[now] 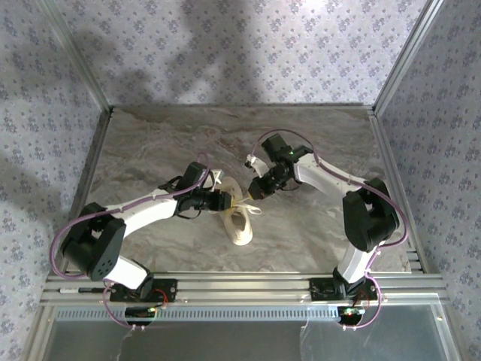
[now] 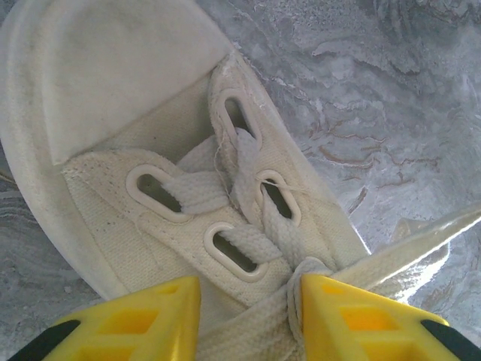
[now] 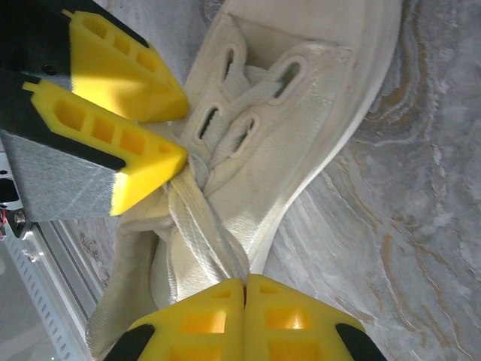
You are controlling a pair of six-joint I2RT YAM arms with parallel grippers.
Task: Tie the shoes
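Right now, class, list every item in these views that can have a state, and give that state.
sneaker: sole down on the table.
laces: threaded through the eyelets, crossed at the top, no bow yet.
left gripper: jaws partly apart, apparently clamped around the lace crossing.
right gripper: shut, pinching one strand of the laces.
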